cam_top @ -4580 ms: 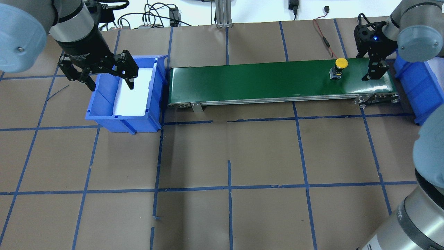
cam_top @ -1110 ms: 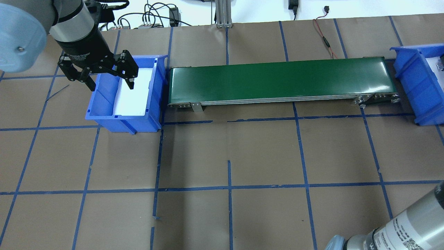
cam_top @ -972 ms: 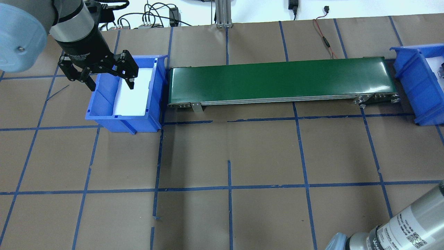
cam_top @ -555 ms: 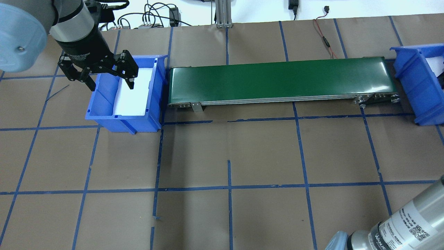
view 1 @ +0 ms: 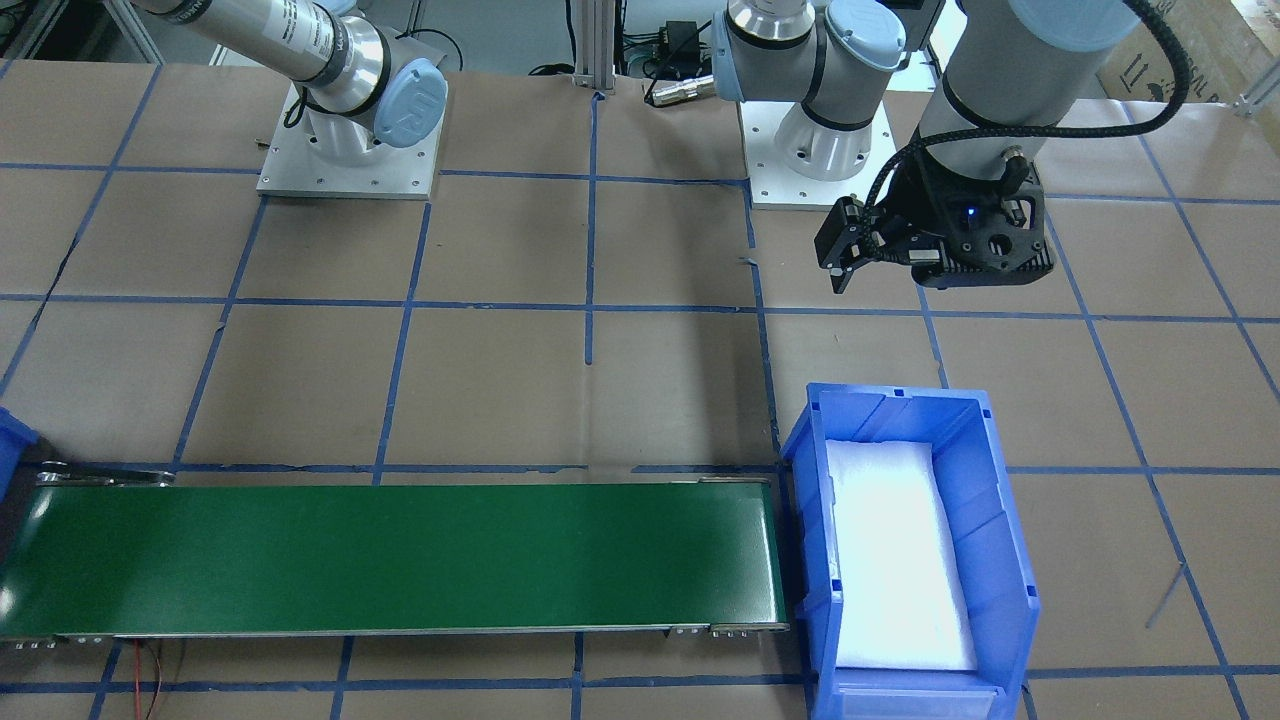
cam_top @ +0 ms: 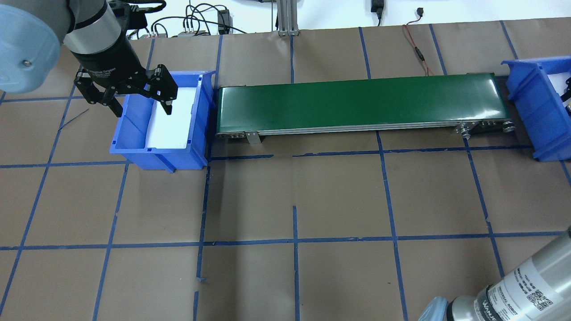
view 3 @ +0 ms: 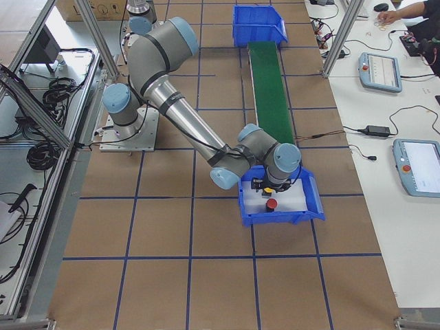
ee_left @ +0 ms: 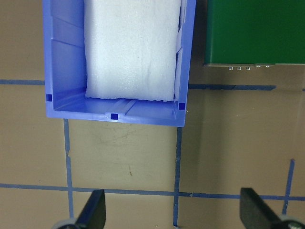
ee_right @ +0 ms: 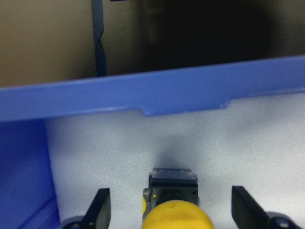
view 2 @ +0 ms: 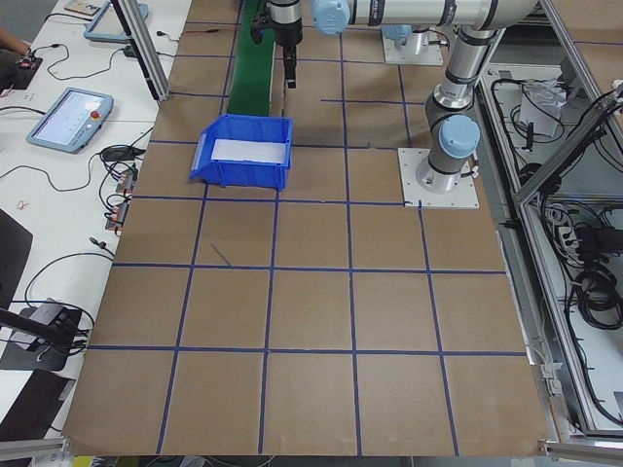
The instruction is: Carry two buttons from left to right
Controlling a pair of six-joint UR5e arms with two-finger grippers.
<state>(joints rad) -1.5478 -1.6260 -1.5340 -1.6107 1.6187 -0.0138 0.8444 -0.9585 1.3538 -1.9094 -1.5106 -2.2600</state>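
right tool (ee_right: 170, 202) sits low in the right blue bin (ee_right: 143, 98), fingers spread wide either side of the yellow button (ee_right: 177, 218), which stands on the white foam (ee_right: 267, 143) untouched; the red button (view 3: 272, 203) is in the same bin. left tool (cam_top: 142, 109) hangs spread apart over the left blue bin (cam_top: 156, 154)

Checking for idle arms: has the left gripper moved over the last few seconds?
No. The left gripper is open and hangs high above the table, exactly as before.
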